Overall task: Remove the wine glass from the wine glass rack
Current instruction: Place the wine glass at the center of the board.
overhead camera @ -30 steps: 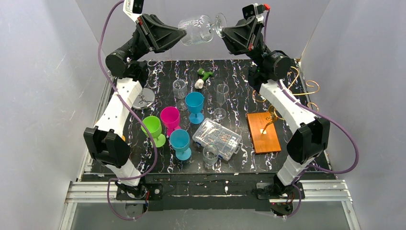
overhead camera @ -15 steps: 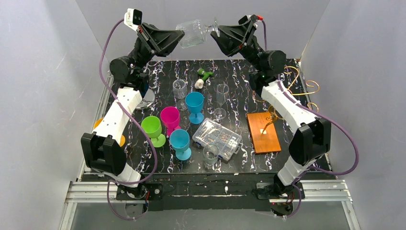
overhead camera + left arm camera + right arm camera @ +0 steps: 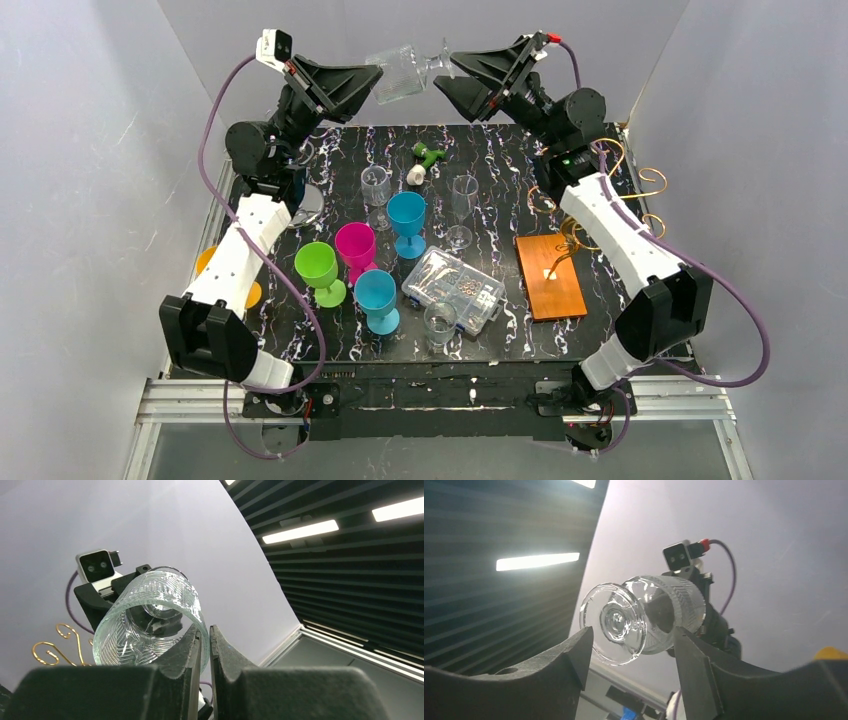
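The clear ribbed wine glass point(image 3: 405, 72) hangs on its side high above the table's far edge. My left gripper point(image 3: 378, 80) is shut on its rim, one finger inside the bowl and one outside, as the left wrist view shows on the wine glass point(image 3: 150, 612) and gripper point(image 3: 205, 630). My right gripper point(image 3: 452, 76) is open; its fingers stand apart on either side of the glass foot point(image 3: 616, 622) without touching it, with the gripper point(image 3: 633, 631) just short of the foot. The wine glass rack point(image 3: 628, 182), golden curled wire on a wooden base point(image 3: 550, 277), stands at the right.
On the table stand green point(image 3: 320, 270), pink point(image 3: 356, 248) and two blue cups point(image 3: 406, 222), clear glasses point(image 3: 462, 210), a clear plastic box point(image 3: 455, 288), a green-and-white piece point(image 3: 425, 158) and a metal disc point(image 3: 300, 208).
My right gripper has opened off the glass's stem and foot and drawn back a little. The left gripper still holds the rim, and the glass has shifted slightly down and left.
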Tool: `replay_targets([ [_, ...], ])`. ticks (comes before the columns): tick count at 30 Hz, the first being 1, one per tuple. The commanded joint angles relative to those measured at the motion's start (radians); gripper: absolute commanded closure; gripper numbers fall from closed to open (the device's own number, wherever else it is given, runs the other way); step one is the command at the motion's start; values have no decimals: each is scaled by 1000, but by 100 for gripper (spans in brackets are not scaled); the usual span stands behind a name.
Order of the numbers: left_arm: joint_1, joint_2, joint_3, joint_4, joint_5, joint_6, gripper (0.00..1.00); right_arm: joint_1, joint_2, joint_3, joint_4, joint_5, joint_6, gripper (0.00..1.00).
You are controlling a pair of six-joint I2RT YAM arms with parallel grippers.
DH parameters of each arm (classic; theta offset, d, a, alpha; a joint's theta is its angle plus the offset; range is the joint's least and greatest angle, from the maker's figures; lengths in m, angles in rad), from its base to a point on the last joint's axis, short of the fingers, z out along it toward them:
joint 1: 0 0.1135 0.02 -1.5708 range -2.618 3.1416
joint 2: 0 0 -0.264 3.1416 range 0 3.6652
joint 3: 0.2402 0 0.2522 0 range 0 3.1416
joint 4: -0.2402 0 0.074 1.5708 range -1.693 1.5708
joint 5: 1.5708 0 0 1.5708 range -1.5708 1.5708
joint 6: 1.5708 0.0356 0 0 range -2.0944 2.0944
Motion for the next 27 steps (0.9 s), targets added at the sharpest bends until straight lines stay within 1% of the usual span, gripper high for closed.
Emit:
replay_targets([
  [1,-8,-90,-3,-55,-64,75,100,6,-73,30,-183,-19,-200,30],
  [6,-6,-125,-8,-164,-71,141,100,6,-124,83,-406,24,-391,20],
  [9,-6,-142,-14,-234,-76,181,100,6,-157,115,-541,55,-506,17],
  [13,-7,-162,-15,-329,-73,238,100,6,-188,143,-666,73,-606,15],
  [17,-6,-182,-14,-406,-60,275,100,6,-199,183,-750,71,-684,15],
  [19,-6,-194,-7,-459,-48,306,100,6,-209,205,-819,84,-740,14],
  [24,-4,-230,28,-665,-24,414,100,6,-231,280,-974,138,-884,13],
  [27,-5,-252,55,-811,-16,496,100,6,-241,324,-1060,173,-962,10],
])
